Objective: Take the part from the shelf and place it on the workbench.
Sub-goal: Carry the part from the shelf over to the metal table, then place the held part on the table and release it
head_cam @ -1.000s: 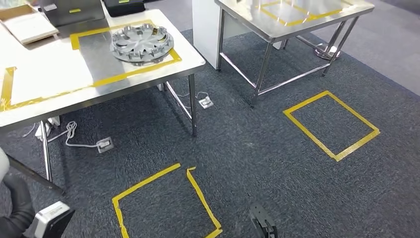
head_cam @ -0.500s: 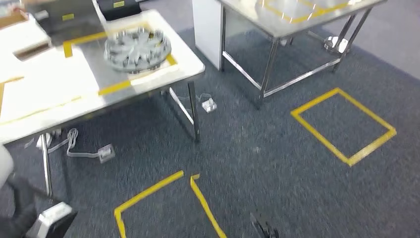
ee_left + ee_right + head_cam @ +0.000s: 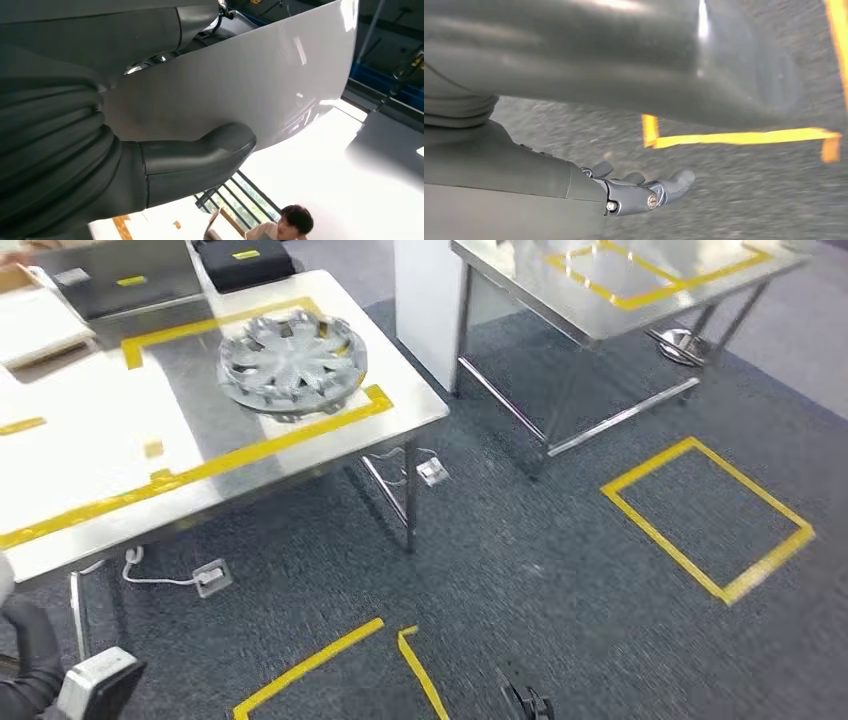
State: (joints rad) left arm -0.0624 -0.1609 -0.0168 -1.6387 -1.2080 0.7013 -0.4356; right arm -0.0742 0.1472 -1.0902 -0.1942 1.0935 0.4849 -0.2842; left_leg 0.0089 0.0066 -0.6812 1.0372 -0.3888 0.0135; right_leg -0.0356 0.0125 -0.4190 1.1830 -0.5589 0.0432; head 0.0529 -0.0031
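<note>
A silver wheel cover lies flat on the steel workbench, inside a yellow taped rectangle near the bench's right end. Both arms hang low, away from it. My left arm shows at the lower left corner with its wrist box. In the left wrist view my left hand has its thumb stretched out and holds a large light grey curved part. My right hand hangs over the carpet with its fingers apart and empty; its dark tip shows at the head view's bottom edge.
A second steel table with a taped square stands at the back right beside a white cabinet. Yellow tape squares mark the carpet. A socket box and cable lie under the bench. A person appears in the left wrist view.
The whole picture has shifted: the camera has moved, and the bench and wheel cover now look closer and further right. The wheel cover stays inside its taped rectangle.
</note>
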